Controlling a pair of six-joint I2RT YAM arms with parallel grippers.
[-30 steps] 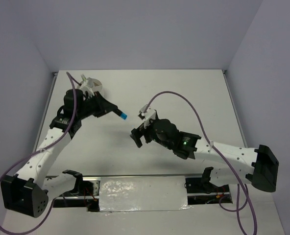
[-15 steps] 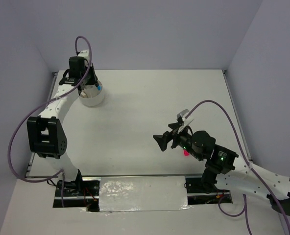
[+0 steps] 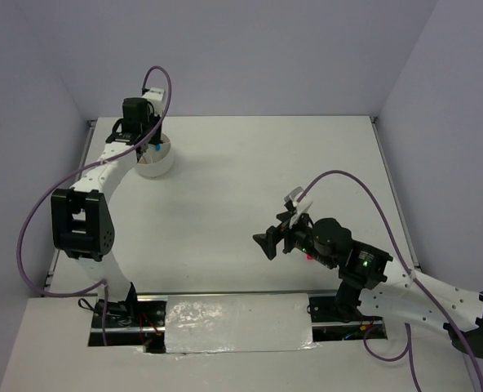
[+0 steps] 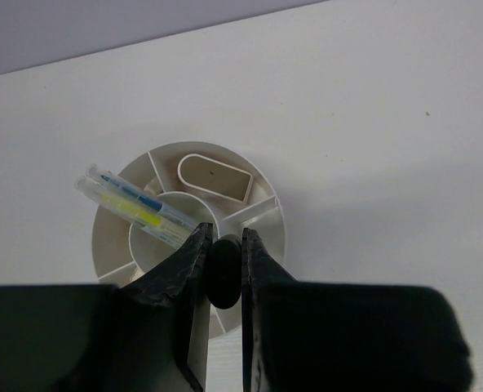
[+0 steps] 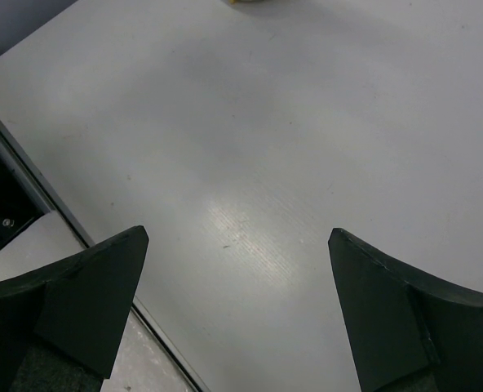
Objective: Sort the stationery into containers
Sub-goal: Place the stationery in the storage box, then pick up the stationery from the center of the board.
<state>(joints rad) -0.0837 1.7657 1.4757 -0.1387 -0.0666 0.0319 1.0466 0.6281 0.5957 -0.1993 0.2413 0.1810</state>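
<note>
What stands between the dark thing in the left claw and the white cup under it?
Nothing visible. The left claw holds the dark item right above the middle of the white cup. The pens already inside lie just beside it, and the tan eraser sits in a farther compartment.

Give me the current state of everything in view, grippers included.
left gripper: shut on the marker, over the cup.
marker: held end-on between the fingers, not yet released.
cup: upright, partly filled.
yellow and blue sticks: in the cup, slanted, ends past its rim.
tan eraser: lying flat in an outer compartment.
right gripper: open, holding nothing.
</note>
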